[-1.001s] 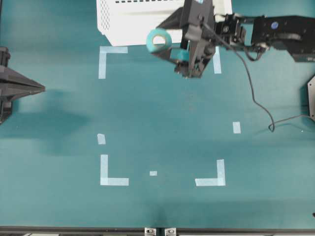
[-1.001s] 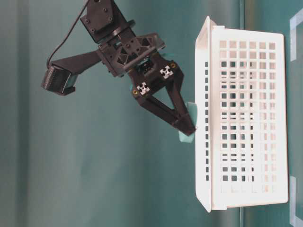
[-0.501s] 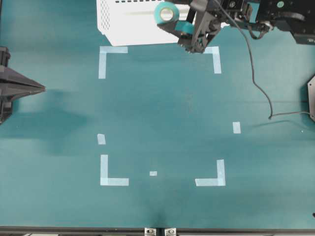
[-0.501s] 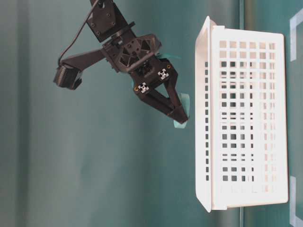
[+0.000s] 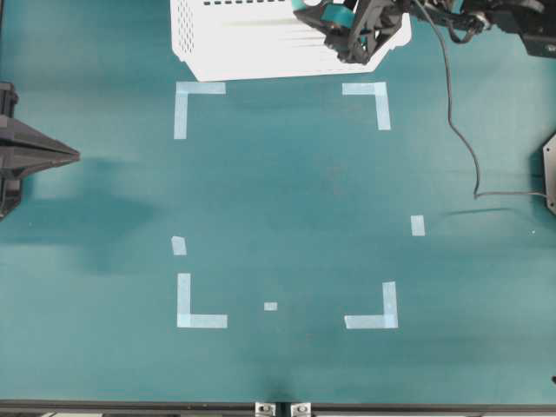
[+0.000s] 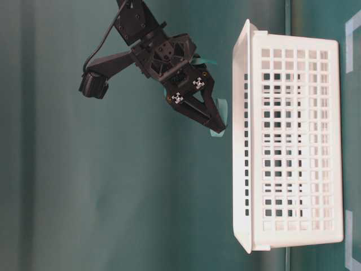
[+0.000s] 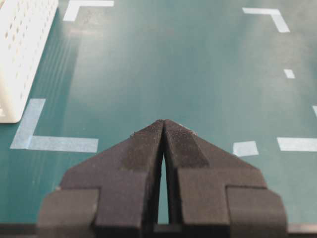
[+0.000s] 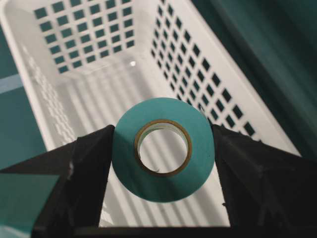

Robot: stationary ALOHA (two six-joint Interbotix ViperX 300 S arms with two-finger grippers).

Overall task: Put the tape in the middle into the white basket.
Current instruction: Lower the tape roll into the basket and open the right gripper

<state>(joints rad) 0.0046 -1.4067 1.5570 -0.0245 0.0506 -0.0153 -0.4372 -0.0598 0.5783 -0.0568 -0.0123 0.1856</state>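
**Over the basket: tape held above the opening**

Across the teal tabletop point(image 5: 287, 200) lie pale-blue corner marks point(image 5: 193, 97) and a few short strips, largest thing in view after them being the white basket point(image 5: 252, 43) at the far edge of the overhead view. Its slotted walls show plainly from table level point(image 6: 293, 147), and the right wrist view looks straight down into it point(image 8: 99, 59).

Above the basket hangs the right tool point(image 6: 219, 125), its 2 fingers point(image 8: 84, 168) spread fairly wide and pressed against opposite sides of the tape point(image 8: 163, 148), which they hold clear of the basket floor. In the overhead view the right tool point(image 5: 343, 17) sits over the basket's right part, with only a sliver of the tape point(image 5: 309, 4) showing at the top edge.

At the left edge of the overhead view rests the left tool point(image 5: 74, 156), well apart from the basket; its wrist view shows the tips point(image 7: 163, 130) closed together on nothing.
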